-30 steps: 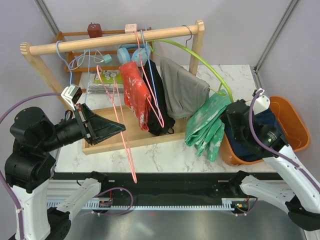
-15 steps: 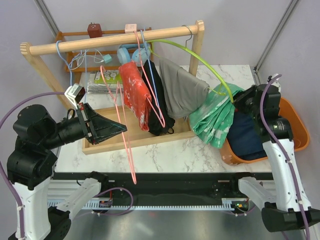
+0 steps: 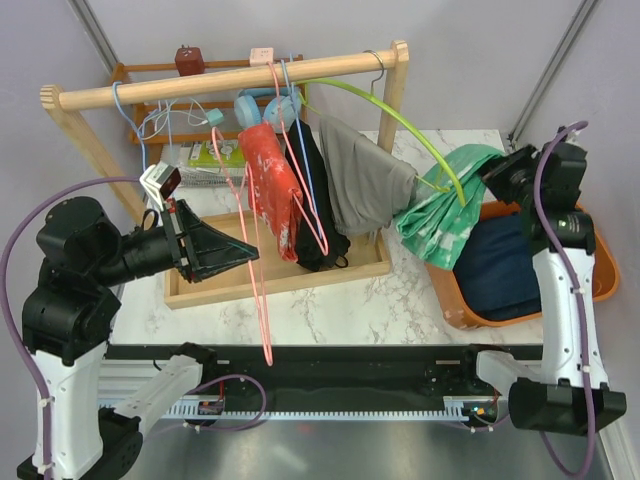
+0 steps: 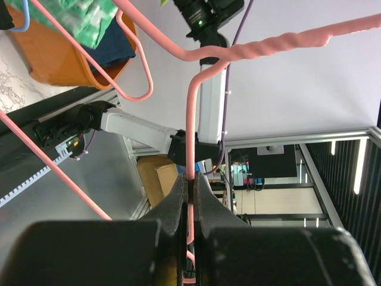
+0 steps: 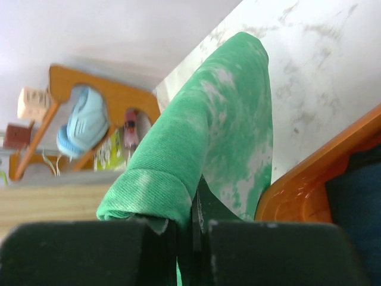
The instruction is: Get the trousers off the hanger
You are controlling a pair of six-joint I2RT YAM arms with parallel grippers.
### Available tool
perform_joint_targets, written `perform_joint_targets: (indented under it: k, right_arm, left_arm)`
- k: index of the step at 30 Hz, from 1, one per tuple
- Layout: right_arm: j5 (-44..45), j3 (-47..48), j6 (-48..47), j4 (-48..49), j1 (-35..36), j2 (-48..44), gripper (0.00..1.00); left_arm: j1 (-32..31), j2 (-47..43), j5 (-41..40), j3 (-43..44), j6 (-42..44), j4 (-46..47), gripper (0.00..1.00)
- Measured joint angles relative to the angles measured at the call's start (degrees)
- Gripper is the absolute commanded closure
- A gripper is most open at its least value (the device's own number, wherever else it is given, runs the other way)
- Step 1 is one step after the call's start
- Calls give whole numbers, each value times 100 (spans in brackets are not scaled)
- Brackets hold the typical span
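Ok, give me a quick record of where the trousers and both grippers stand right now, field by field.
left gripper: shut on the pink hanger
right gripper: shut on the green trousers
green trousers: held up, draped across the low end of the green hanger
navy trousers: lying in the orange bin
wooden rail: red garment, black garment and grey garment hanging

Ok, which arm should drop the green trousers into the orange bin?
Right. The right gripper is shut on the mint-green trousers, beside the orange bin. The left gripper is far off, clamped on the pink hanger.
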Motion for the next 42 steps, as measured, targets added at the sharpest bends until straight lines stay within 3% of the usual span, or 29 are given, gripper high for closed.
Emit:
perform_joint_targets:
  k: [8,15,20,26,34,42]
  right_arm:
    - [35,1403,37,-195,-1040,857,100]
    - [-153,2382,68,-680,-1062,975,100]
    - [-291,2441,227,-9,-1128,951,100]
    - [-332,2409,186,111,-1145,970,100]
    - [61,3790,-468,-1058,-1145,1196,100]
    - [463,3152,-828,-1504,-1145,284,100]
  left_arm:
    - [0,68,138,-26,0,17,98]
    - [0,74,313,-57,0,39,98]
    - [0,72,422,-94,0,59,98]
    - [0,72,525,-96,2,76,98]
    - [0,70,634,-98,2,81,98]
    - [0,44,750,-157,0,79,98]
